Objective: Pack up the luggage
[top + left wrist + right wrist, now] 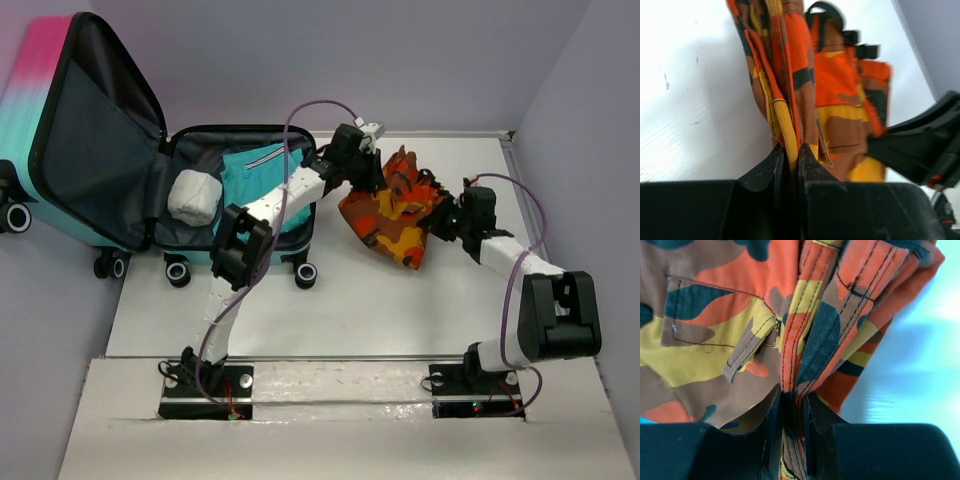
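Table (350,310) | left, right jaws clamped on camo garment (395,215) | open luggage (100,150) holds white bundle (194,196)

Count, each item placed against the pink-to-teal hard-shell suitcase (25,95).
Suitcase: 1, lying open.
Black wheels (178,272) visible on it: 4.
Inside it: 1 white rolled cloth bundle (195,195); 1 teal folded cloth (250,165).
To its right: 1 orange, yellow and brown camouflage cloth garment (395,215).
Robot arms: 2, namely left arm (270,205) and right arm (520,265).

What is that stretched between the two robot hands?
An orange camouflage garment, pinched by the left fingers and the right fingers; the top view shows it.
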You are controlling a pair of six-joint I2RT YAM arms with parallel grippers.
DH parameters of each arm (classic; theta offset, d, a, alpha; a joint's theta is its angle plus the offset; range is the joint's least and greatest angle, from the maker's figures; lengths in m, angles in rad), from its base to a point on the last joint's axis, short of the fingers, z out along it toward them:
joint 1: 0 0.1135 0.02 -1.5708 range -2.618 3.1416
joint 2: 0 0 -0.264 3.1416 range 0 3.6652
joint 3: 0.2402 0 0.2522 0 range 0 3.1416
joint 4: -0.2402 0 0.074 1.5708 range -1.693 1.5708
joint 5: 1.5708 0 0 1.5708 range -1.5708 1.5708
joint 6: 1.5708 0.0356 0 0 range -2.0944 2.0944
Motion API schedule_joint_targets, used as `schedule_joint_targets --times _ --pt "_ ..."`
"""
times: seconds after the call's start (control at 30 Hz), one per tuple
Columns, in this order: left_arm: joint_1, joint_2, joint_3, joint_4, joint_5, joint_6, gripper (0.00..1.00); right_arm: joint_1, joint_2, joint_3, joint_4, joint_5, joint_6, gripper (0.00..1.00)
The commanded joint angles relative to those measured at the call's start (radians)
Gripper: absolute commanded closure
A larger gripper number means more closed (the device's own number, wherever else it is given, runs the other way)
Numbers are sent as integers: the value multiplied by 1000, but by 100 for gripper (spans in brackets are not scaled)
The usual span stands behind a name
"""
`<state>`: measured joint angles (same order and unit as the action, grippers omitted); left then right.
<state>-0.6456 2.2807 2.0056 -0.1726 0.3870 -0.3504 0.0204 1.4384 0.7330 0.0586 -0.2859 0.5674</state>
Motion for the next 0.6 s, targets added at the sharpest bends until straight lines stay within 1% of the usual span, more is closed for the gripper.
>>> schedule_joint_targets --times 0.0,0.03,0.07,0.13,0.17,0.2,0.23,0.27,0.3,0.33,0.37,0.4,0.43,0.47,0.5,0.53,0.57 --pt "38 -185 125 -25 24 8 94 116 -32 144 61 -47 38 93" --pt "53 -208 145 -48 17 16 94 134 -21 169 61 -41 51 93" --pt "95 -220 177 -91 16 21 94 153 -7 228 61 -39 57 93" --pt "150 -256 199 -135 15 24 94 214 52 294 61 -41 80 93" --pt "215 -289 208 -175 4 33 94 261 107 371 61 -35 86 93" --pt "250 -290 206 -195 0 39 94 285 140 412 60 -35 86 93" --pt "285 -328 200 -212 -8 48 94 306 169 455 57 -39 100 93" --pt "323 -349 173 -243 -14 51 94 331 203 497 56 -41 104 93" --pt "401 -371 151 -251 -13 57 94 355 238 590 49 -39 107 93" --pt "440 -418 86 -254 -17 60 94 402 311 642 37 -47 114 93" --pt "478 -444 46 -260 -39 60 94 427 348 746 14 -56 115 93" --pt "556 -495 3 -260 -55 57 94 475 385 799 4 -59 112 93" --pt "595 -521 -45 -260 -83 53 94 499 460 854 -11 -59 109 93" --pt "631 -550 -151 -248 -109 45 94 521 502 908 -28 -62 104 93" --pt "677 -597 -204 -237 -166 38 94 544 542 963 -55 -64 94 93" --pt "711 -598 -261 -225 -200 31 94 564 585 1017 -93 -64 94 92" --pt "771 -633 -357 -196 -230 22 65 597 665 1117 -112 -61 79 80"
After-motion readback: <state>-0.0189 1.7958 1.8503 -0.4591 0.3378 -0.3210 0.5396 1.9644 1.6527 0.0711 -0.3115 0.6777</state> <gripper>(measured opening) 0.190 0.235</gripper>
